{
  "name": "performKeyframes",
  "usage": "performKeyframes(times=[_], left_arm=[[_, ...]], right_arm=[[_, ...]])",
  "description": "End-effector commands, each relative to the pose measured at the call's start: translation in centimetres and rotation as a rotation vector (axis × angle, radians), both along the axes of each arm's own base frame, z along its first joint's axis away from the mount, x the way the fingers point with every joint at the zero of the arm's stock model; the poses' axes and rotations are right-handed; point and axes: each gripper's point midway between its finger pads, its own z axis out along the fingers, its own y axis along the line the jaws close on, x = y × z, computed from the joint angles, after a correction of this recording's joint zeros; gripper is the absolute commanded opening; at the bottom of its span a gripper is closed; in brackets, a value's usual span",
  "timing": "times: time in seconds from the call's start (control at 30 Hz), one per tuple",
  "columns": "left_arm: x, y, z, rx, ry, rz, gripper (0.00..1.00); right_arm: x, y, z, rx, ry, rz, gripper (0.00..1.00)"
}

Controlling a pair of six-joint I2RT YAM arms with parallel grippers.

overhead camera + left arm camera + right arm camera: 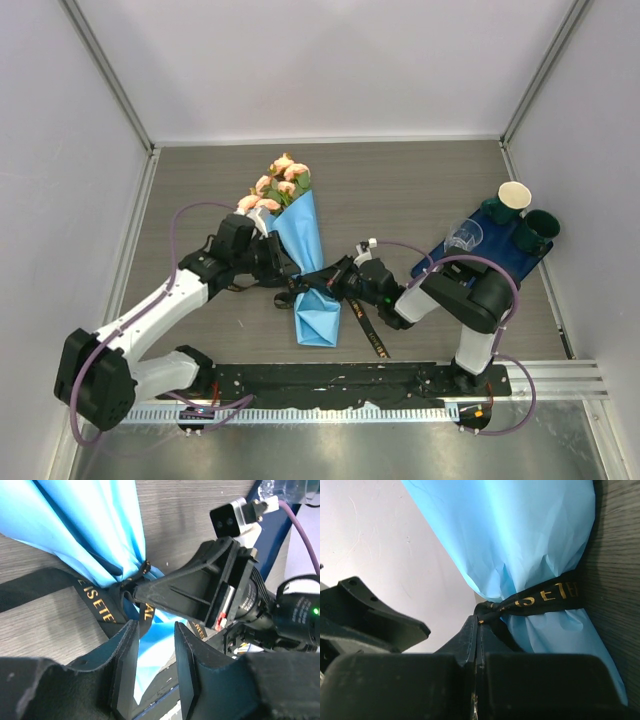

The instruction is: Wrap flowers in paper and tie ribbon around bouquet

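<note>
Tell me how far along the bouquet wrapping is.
Done: pale pink roses sit in the light blue paper cone. In hand: the black gold-lettered ribbon circles its waist, pinched by the shut right gripper; left gripper open. Left: probably tightening the tie.

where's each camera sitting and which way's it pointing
Top external: above, behind the bases, looking down on the table; left arm and right arm show.
Left wrist: on the left arm, facing the ribbon cinching the paper; left jaws show, open.
Right wrist: low, facing the ribbon; right jaws shut on it.
Wrist views share ribbon and paper.
</note>
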Motion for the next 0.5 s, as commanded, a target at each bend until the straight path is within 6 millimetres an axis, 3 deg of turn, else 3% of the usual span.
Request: performKeyframes(times=[0.0,0.3,0.43,0.47], left_arm=[[1.5,-0.4,-0.3,0.031,0.026,0.009,0.39],[2.4,-0.9,-4.0,0.111,0.096,-0.039,0.40],[3.1,-0.8,-4.2,0.121,0.073,-0.022,0.36],[3.2,-0.9,-4.2,0.115,0.072,-0.024,0.30]], right_arm=[[0.5,0.0,2.1,0.052,-0.081,-0.016,0.00],[-0.1,0.1,1.6,0.026,-0.076,0.006,0.08],[-0.2,0.0,1.6,0.027,-0.075,0.007,0.08],[-0.2,0.0,1.5,0.025,-0.078,0.008,0.06]])
